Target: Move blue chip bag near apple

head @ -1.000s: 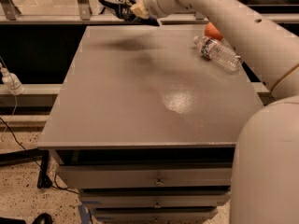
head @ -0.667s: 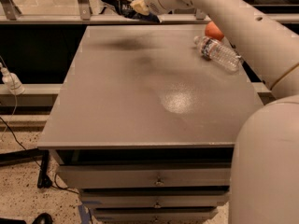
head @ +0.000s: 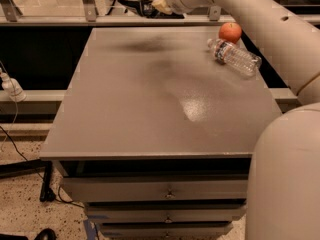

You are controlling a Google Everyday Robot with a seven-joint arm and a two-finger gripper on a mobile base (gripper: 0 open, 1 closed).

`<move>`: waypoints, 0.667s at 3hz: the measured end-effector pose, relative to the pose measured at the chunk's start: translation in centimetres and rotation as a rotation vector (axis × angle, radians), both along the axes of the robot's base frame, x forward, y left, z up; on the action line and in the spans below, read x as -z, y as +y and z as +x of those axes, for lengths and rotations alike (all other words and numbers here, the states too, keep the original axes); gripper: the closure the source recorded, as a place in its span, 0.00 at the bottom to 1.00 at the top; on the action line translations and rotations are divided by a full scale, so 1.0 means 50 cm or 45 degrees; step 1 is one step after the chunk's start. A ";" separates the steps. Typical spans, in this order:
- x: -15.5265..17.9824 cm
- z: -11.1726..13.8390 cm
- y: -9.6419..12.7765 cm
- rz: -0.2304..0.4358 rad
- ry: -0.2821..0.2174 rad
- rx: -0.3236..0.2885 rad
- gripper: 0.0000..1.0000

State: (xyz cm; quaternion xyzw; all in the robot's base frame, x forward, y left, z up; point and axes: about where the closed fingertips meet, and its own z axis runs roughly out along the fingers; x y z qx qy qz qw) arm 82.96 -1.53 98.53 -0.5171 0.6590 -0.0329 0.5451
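The blue chip bag [head: 131, 6], a dark crumpled shape with a fleck of white at the top centre-left of the frame, has drifted a little to the right over the past second. It hangs clear of the counter [head: 125, 114], above its far edge, pinched between the fingers of the gripper [head: 141, 4]. The carry therefore appears to be under way. The apple [head: 230, 32] sits well apart at the upper right, just behind the lying water bottle [head: 235, 58], so most of the sideways travel remains.
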 end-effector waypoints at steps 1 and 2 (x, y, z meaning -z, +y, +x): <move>0.001 0.034 -0.090 -0.133 -0.047 0.036 1.00; 0.012 0.072 -0.171 -0.170 -0.055 0.067 1.00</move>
